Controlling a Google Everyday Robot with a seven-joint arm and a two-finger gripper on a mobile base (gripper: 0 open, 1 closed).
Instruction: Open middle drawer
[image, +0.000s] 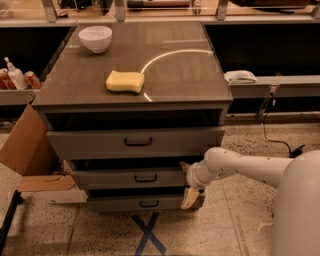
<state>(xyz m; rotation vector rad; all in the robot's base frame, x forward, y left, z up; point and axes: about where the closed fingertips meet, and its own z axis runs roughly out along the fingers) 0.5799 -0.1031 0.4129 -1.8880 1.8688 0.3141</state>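
Note:
The middle drawer (125, 178) is the mid-sized grey front with a small dark bar handle (145, 178), between the taller top drawer (100, 143) and the short bottom drawer (115, 203). All three fronts stand slightly out from the cabinet. My gripper (187, 181) is at the right end of the middle drawer's front, on the white arm (240, 165) that comes in from the right. It is open: one tan fingertip (184, 165) shows above the panel's right end and the other hangs by the bottom drawer's right end.
A yellow sponge (125, 81) and a white bowl (95, 38) sit on the cabinet top (175, 75). An open cardboard box (25, 150) stands at the cabinet's left. A blue tape X (148, 232) marks the floor in front. A cable (280, 142) lies on the floor at right.

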